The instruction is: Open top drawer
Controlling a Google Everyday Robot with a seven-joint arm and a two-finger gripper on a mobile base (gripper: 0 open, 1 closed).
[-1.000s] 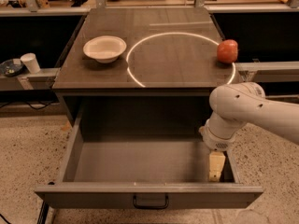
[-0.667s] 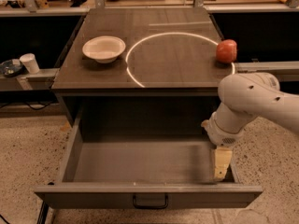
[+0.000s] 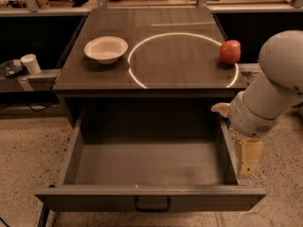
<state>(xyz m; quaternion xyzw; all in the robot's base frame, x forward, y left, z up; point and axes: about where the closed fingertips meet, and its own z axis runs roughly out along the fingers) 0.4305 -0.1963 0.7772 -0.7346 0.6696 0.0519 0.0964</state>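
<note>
The top drawer (image 3: 151, 200) is a wide grey metal drawer, pulled far out of the cabinet toward the camera. Its inside (image 3: 150, 162) is empty. A small black handle (image 3: 152, 205) sits centred on its front. My gripper (image 3: 247, 156) hangs from the white arm (image 3: 277, 86) at the right. It sits just outside the drawer's right wall, near the front corner, and holds nothing. It is apart from the handle.
On the cabinet top (image 3: 156, 37) stand a white bowl (image 3: 106, 48) at the left and a red apple (image 3: 230, 51) at the right edge, with a bright ring of light between them. A white cup (image 3: 31, 63) stands on a low shelf at the far left. Speckled floor lies around the cabinet.
The arm and gripper have moved right, from over the drawer's right inside edge to outside its right wall. The drawer has stayed open.
</note>
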